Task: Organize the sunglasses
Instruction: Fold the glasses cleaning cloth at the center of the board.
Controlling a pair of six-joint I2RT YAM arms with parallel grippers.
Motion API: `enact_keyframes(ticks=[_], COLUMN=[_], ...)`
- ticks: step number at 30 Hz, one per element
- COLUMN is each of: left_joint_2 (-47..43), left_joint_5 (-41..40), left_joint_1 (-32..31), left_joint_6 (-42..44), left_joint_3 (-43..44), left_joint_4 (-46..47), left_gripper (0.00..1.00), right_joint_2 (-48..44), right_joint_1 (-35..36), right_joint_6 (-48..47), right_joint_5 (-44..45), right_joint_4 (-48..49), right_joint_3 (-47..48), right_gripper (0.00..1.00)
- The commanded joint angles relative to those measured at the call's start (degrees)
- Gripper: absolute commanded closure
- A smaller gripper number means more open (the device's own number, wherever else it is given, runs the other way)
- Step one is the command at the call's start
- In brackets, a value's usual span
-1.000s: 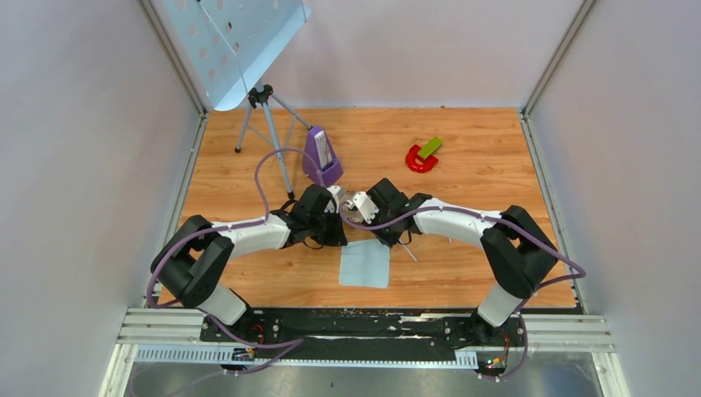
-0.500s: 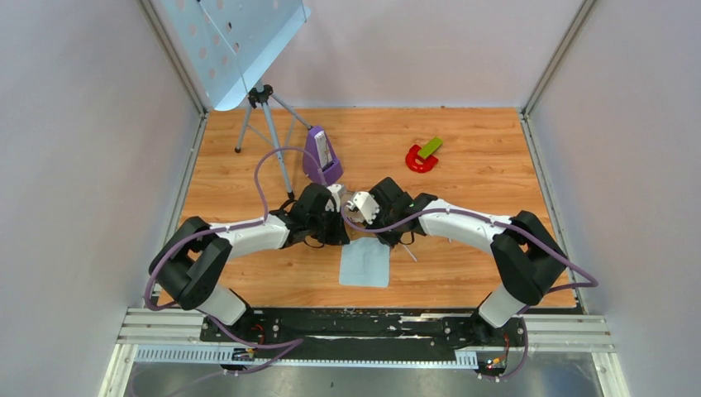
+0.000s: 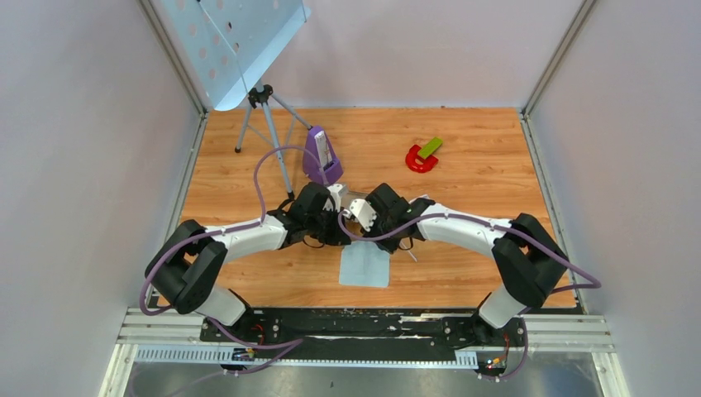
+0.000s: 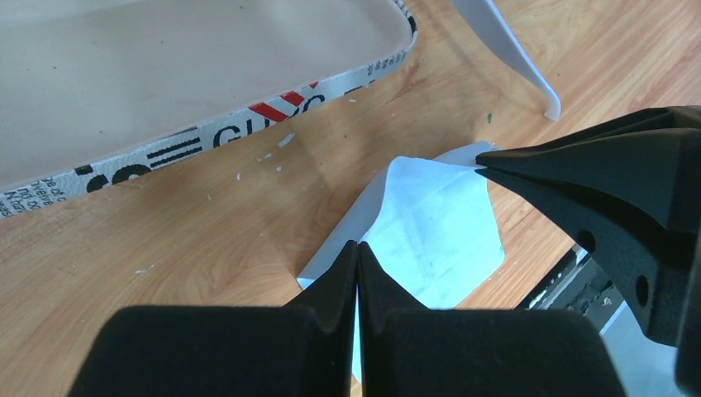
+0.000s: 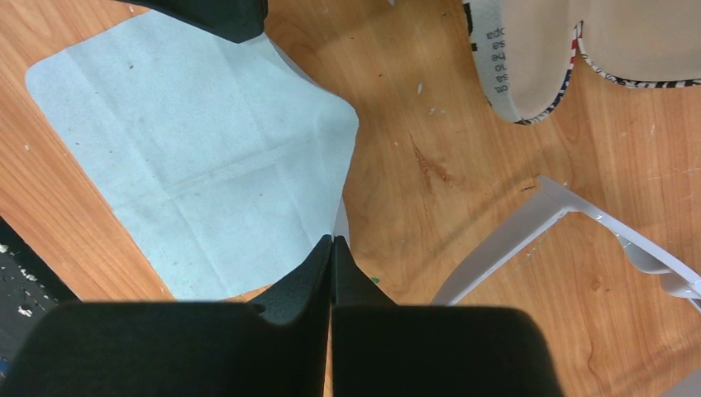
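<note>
From above, your two arms are meeting at the middle of the wooden table [image 3: 479, 190]. The left gripper [image 3: 342, 239] and right gripper [image 3: 394, 242] are pointing down at the far corners of a pale blue cloth [image 3: 365, 269]. One slim white arm of the sunglasses [image 3: 410, 253] is showing, just right of the cloth under the right arm. Through the left wrist camera, the left gripper's fingers are pressing together with no gap, and the cloth's edge is rising to their tips, so they are probably pinching it. The printed rim of an open case [image 4: 207, 141] is lying beyond, and the right gripper's black tip is touching the cloth's other corner. Through the right wrist camera, the right gripper's fingers are likewise meeting flat on a raised cloth edge. The sunglasses are lying on the wood just beside, near the case, with one arm stretching toward the cloth. If you are moving the cloth, be lifting both corners evenly and keeping them level, steering wide of that white arm so you are not dragging the sunglasses.
</note>
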Motion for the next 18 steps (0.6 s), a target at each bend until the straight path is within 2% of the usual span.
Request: enact_keyframes(ticks=[1, 6, 18], left_joint_2=[-1.5, -1.9, -1.5], left_joint_5=[1.5, 1.1, 3.2], left_joint_1=[0.1, 0.1, 0.1], left_joint_6=[1.7, 3.2, 4.2], left_joint_3=[0.5, 1.1, 1.8], left_joint_4=[-2.2, -5.7, -7.0], left_gripper=[1.0, 1.0, 1.0], right_joint_2=[-2.0, -3.4, -5.7], right_joint_1=[1.5, 2.3, 2.7], right_joint_6=[-0.4, -0.9, -1.5], right_joint_5=[0.7, -0.2, -2.6], right_joint_4=[-2.6, -3.4, -4.5], right_joint_3=[-1.1, -2.0, -3.7], right_gripper=[1.0, 1.0, 1.0])
